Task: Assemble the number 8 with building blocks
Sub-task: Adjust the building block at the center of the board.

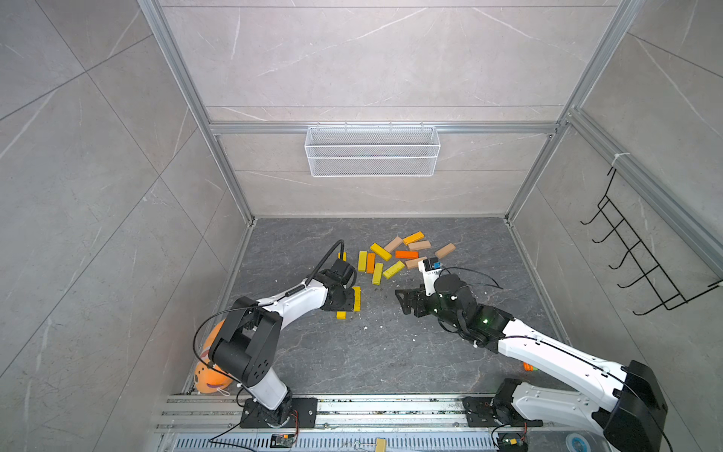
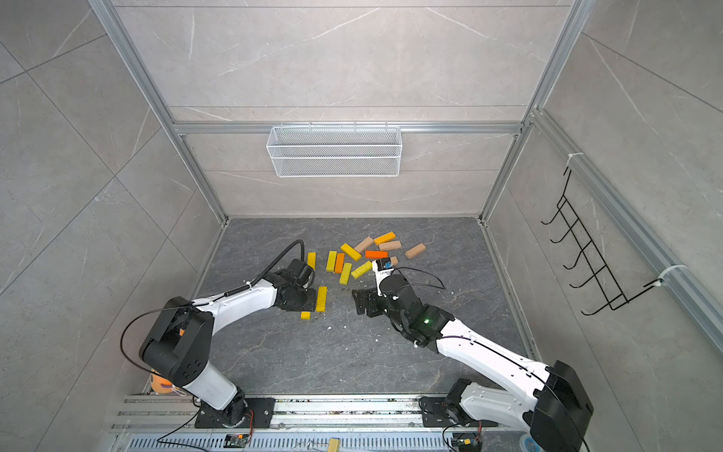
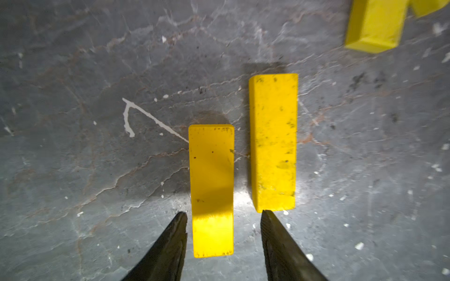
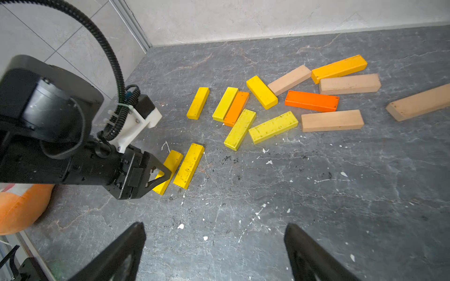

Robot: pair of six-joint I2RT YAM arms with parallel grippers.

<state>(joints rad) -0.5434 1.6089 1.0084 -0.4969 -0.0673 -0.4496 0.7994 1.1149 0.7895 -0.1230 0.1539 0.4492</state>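
Observation:
Two yellow building blocks lie side by side on the dark stone floor: one (image 3: 211, 185) sits between the fingers of my left gripper (image 3: 224, 213), with a gap on each side. The other block (image 3: 274, 141) lies just beside it and reaches further out. The left gripper (image 1: 346, 303) is open and low over them. Several more yellow, orange and tan blocks (image 1: 391, 254) lie scattered behind, also seen in the right wrist view (image 4: 311, 101). My right gripper (image 1: 403, 299) (image 4: 215, 225) hovers open and empty over bare floor, right of the pair.
An orange plush fish (image 1: 209, 379) lies at the front left by the left arm's base. A white wire basket (image 1: 371, 150) hangs on the back wall and a black hook rack (image 1: 641, 266) on the right wall. White specks dot the floor.

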